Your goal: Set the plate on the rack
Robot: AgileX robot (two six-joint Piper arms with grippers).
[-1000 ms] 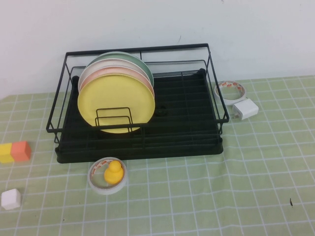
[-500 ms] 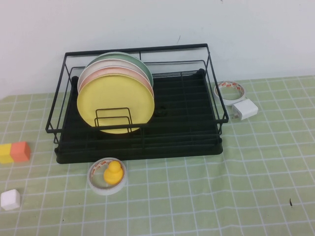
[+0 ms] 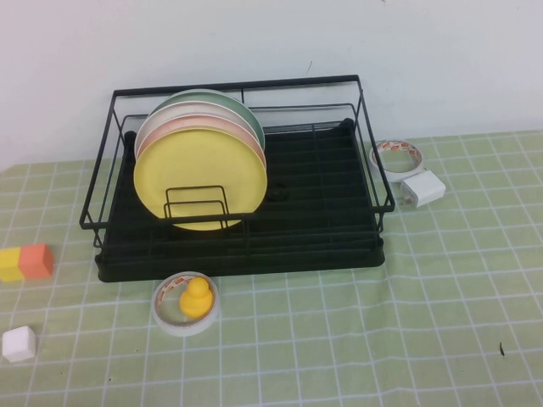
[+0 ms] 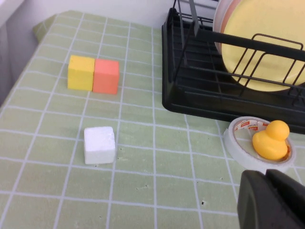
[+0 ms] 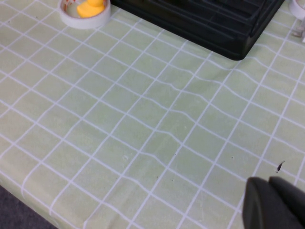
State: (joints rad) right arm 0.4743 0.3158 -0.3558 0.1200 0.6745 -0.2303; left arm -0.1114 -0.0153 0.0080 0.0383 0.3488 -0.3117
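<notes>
The pale-yellow plate (image 3: 200, 176) stands upright in the black wire rack (image 3: 314, 203), at the front of a row with a pale pink plate (image 3: 248, 129) and a green plate (image 3: 240, 106) behind it. It also shows in the left wrist view (image 4: 267, 43). Neither arm shows in the high view. My left gripper (image 4: 267, 191) is shut and empty, well above the cloth near the tape roll with the duck. My right gripper (image 5: 269, 198) is shut and empty over bare cloth, away from the rack (image 5: 214, 19).
A tape roll (image 3: 161, 314) holding a yellow duck (image 3: 195, 298) lies in front of the rack. A yellow-and-orange block (image 3: 25, 262) and a white cube (image 3: 18, 343) sit at the left. Another tape roll (image 3: 397, 157) and a white charger (image 3: 422, 187) lie right of the rack.
</notes>
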